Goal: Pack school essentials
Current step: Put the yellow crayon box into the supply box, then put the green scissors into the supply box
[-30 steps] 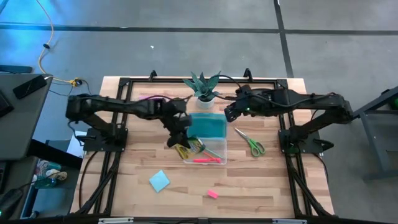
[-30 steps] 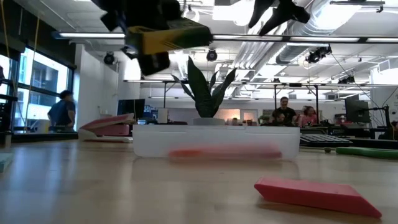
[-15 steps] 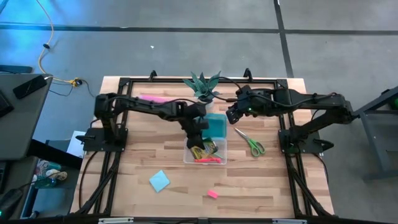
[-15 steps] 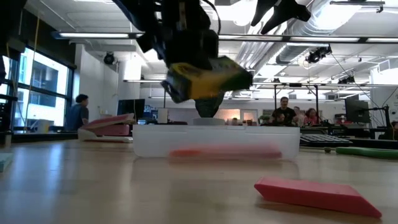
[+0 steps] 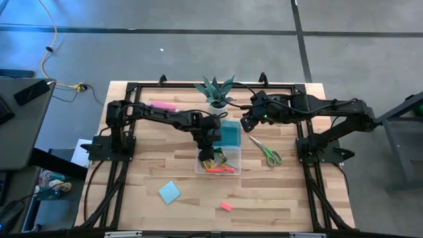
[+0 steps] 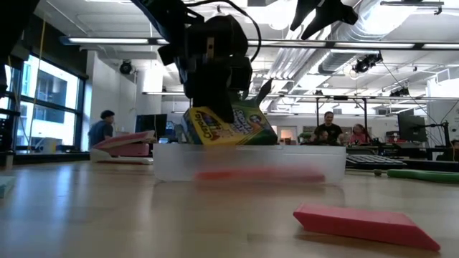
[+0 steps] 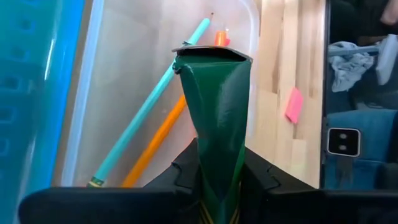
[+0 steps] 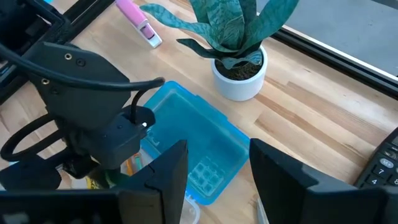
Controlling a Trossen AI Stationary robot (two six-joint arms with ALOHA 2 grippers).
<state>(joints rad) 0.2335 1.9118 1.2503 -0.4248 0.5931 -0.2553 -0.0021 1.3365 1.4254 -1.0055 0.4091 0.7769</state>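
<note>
My left gripper (image 5: 210,149) hangs over the clear bin (image 5: 232,158), shut on the yellow-green crayon box (image 6: 229,127). In the left wrist view the box (image 7: 214,118) shows edge-on, dark green. A teal pencil (image 7: 149,106), an orange pencil (image 7: 155,146) and a red pen (image 5: 222,170) lie on the bin's floor. The green-handled scissors (image 5: 268,152) lie flat on the table right of the bin. The light-blue notepad (image 5: 169,192) and pink eraser (image 5: 225,206) lie on the near table. My right gripper (image 8: 217,180) is open and waits above the blue lid (image 8: 199,149). My left gripper pinches the crayon box between its two fingers (image 7: 186,177), one on each broad face, at the box's upper end (image 7: 217,186). The fingers come from above, pointing down. The box hangs tilted below them, its lower end (image 7: 211,53) down at the bin's rim; whether it touches the bin's floor I cannot tell.
A potted plant (image 5: 216,92) stands behind the bin, the blue lid (image 5: 229,133) against the bin's far side. A pink-and-white bar (image 5: 162,104) lies at the far left. A black calculator (image 8: 382,168) is at the far right. People show in the room behind.
My left gripper has carried the crayon box from the bin's left edge toward the right, over the bin, and then down. The box has turned in the hold and dropped from well above the bin to rim height.
</note>
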